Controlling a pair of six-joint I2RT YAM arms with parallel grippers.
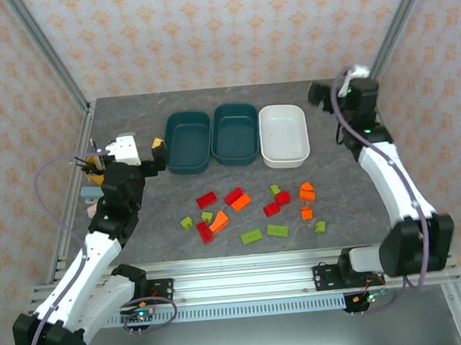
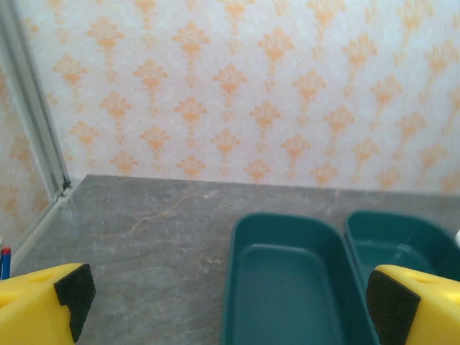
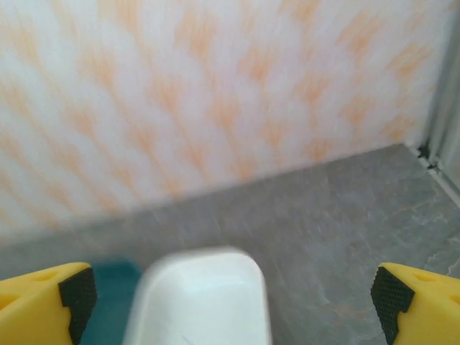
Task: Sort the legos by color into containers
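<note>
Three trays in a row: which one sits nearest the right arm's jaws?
The white tray, at the right end of the row and the only pale one. The left teal tray and the middle teal tray lie farther to the left.

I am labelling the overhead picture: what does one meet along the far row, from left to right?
left gripper → left teal tray → right teal tray → white tray → right gripper

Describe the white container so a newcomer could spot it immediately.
Along the far side of the grey table, three shallow trays stand in a row. The white tray is at the right end. Unlike the middle tray and the left tray, both dark teal, it is the only white one.
</note>
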